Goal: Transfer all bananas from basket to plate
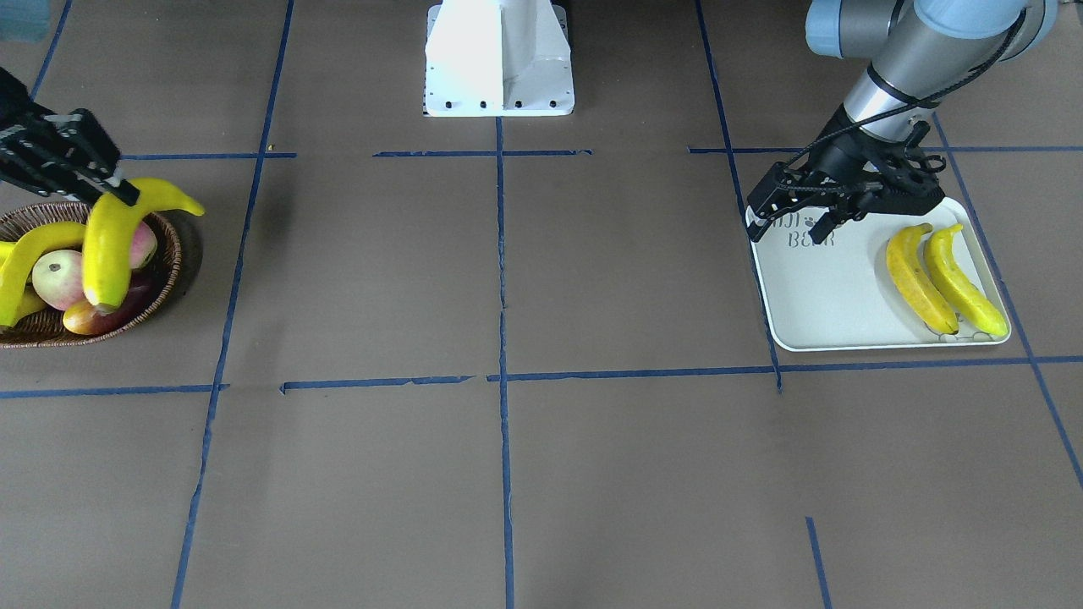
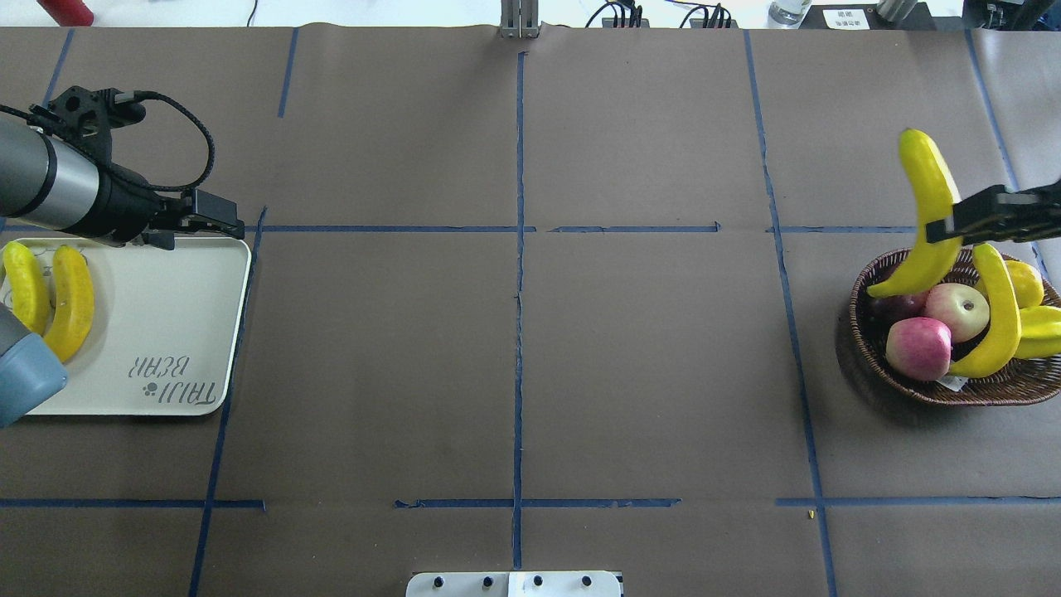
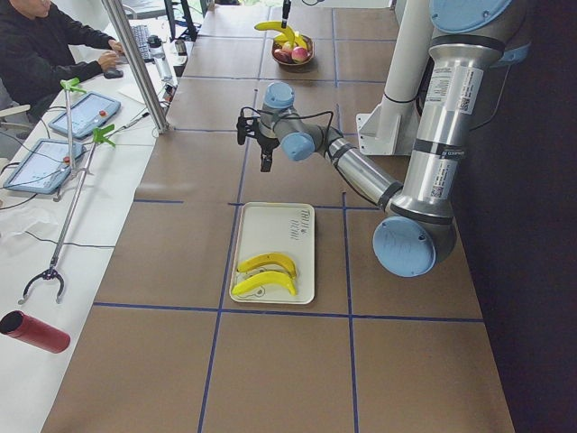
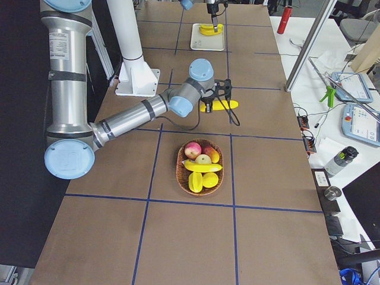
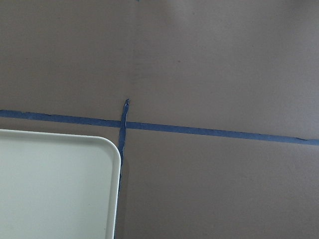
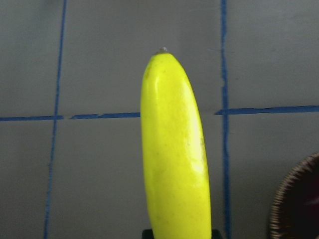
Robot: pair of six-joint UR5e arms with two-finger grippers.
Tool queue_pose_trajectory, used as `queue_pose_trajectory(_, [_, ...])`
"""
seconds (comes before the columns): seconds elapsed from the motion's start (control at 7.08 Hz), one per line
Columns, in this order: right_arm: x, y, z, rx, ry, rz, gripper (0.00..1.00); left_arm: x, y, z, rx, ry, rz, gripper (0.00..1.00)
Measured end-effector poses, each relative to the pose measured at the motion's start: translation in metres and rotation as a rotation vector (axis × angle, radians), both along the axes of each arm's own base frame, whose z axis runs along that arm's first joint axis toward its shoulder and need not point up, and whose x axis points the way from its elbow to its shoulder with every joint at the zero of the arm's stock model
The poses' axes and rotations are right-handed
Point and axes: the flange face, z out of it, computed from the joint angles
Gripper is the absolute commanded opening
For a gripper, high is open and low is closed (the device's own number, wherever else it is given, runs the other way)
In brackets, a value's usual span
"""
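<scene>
My right gripper [image 2: 953, 224] is shut on a long yellow banana [image 2: 930, 199] and holds it lifted above the brown wicker basket [image 2: 912, 390], also shown in the front view [image 1: 110, 245] and the right wrist view [image 6: 174, 159]. Another banana [image 2: 999, 315] lies in the basket. Two bananas [image 2: 25, 286] [image 2: 73, 303] lie side by side on the off-white tray [image 2: 166, 315]. My left gripper [image 2: 224, 222] hovers open and empty over the tray's far corner; in the front view [image 1: 788, 216] its jaws stand apart.
The basket also holds two apples [image 2: 918, 347] [image 2: 959, 311] and stubby yellow fruits [image 2: 1028, 282]. The robot's white base [image 1: 499, 59] stands at the table's middle edge. Blue tape lines grid the brown table. Operators' desks with tablets lie beyond the far edge.
</scene>
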Motion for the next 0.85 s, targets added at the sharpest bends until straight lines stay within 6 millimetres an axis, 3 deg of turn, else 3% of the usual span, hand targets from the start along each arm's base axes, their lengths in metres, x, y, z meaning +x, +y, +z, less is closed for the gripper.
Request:
queue_pose_trajectory(0.14, [-0.052, -0.003, -0.047, -0.02, -0.055, -0.013, 0.0, 0.014, 0.003, -0.021, -0.015, 0.077, -0.019, 0.97])
queue_pose_trajectory(0.42, [-0.149, 0.024, -0.125, -0.01, -0.13, -0.003, 0.0, 0.048, 0.017, -0.059, -0.055, 0.254, -0.027, 0.95])
queue_pose_trajectory(0.57, [-0.189, 0.047, -0.152, 0.021, -0.161, -0.006, 0.0, 0.056, 0.017, -0.083, -0.072, 0.322, -0.034, 0.96])
queue_pose_trajectory(0.85, [-0.232, 0.087, -0.178, 0.072, -0.223, -0.028, 0.0, 0.073, 0.024, -0.13, -0.107, 0.419, -0.026, 0.97])
